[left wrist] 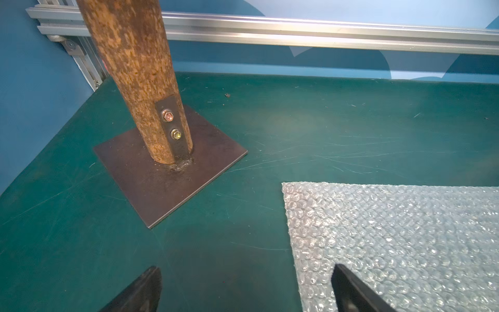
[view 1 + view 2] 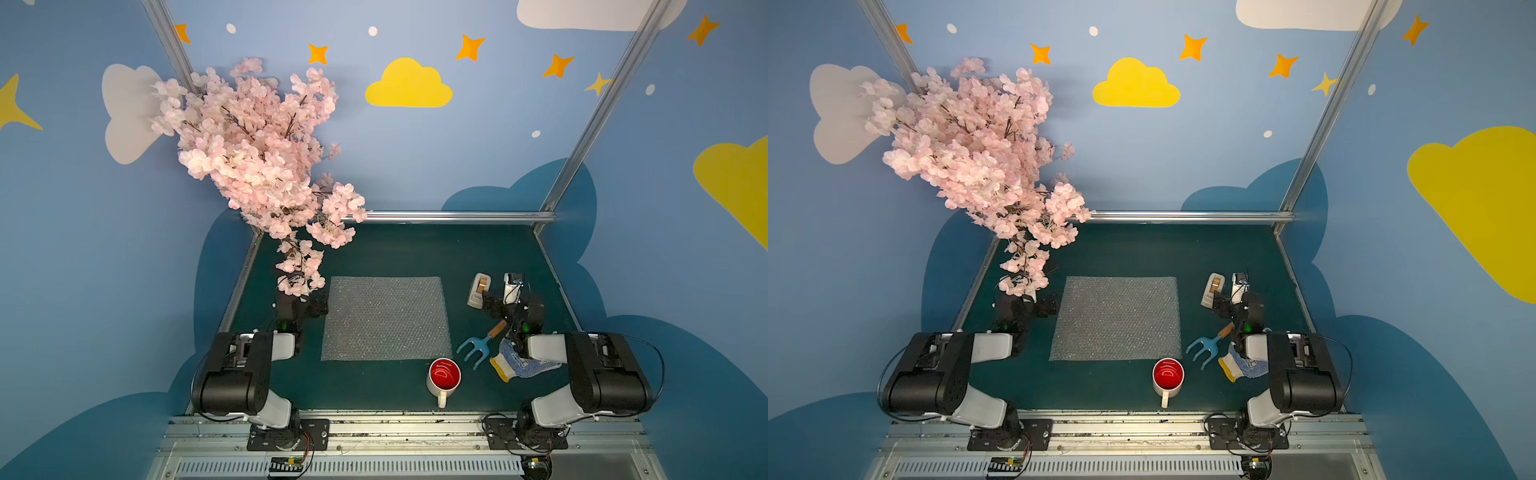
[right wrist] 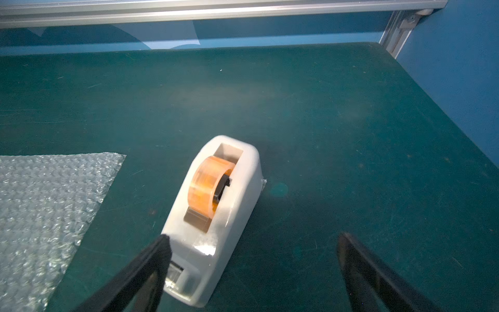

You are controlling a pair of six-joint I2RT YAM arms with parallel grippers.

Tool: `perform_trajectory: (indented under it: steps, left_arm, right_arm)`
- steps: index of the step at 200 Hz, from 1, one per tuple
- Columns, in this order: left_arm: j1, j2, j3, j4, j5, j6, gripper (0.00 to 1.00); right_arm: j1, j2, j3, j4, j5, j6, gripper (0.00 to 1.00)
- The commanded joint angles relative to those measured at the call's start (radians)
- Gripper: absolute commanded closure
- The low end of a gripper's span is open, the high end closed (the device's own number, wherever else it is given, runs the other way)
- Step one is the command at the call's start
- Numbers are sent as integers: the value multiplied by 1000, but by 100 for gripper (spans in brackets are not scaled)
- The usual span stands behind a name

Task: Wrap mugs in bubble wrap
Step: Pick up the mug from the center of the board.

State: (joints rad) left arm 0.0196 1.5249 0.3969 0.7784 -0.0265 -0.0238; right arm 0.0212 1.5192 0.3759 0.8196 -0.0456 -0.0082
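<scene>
the mug (image 2: 444, 376) stands upright on the green desk (image 2: 395, 253), its red mouth facing straight up in both top views (image 2: 1168, 376). its white handle points toward the near edge of the desk, where the arms are mounted. so its axis is vertical, and the line from handle to body runs from near to far. it sits just beside the near right corner of the bubble wrap (image 2: 386, 318); whether the two touch i cannot tell.

the bubble wrap lies flat in the middle of the desk. it is about square with no marked long side, and its edges run roughly in line with the desk's edges.

to the right of the mug lie a blue garden fork (image 2: 476, 348) and a dotted work glove (image 2: 519, 365). a white tape dispenser (image 3: 216, 216) stands farther back.

the left claw (image 1: 246, 281) is spread wide and holds nothing. in the left wrist view one finger (image 1: 351, 291) shows over the wrap's edge and the other over bare desk. ahead of it are the brown trunk (image 1: 135, 67) and base plate (image 1: 167, 183) of the pink blossom tree (image 2: 257, 158).

the right claw (image 3: 253, 243) is also spread wide and empty. one finger shows in front of the tape dispenser's near end; contact cannot be told. both claws are well apart from the mug.
</scene>
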Motion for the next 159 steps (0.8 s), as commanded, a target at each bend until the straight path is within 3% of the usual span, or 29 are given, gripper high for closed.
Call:
perform_trajectory:
  steps: [1, 133, 146, 159]
  left_arm:
    - [5, 10, 12, 11, 14, 11, 1]
    - [-1, 2, 1, 36, 30, 27, 1]
    - [-12, -26, 7, 37, 27, 44, 1]
    - [-30, -121, 69, -164, -19, 43, 1]
  right_arm:
    - [-24, 9, 17, 32, -51, 8, 4]
    - [-27, 6, 19, 35, -62, 8, 4]
    - [-27, -35, 67, -81, -62, 10, 4]
    - [-26, -104, 154, -305, -61, 9, 4]
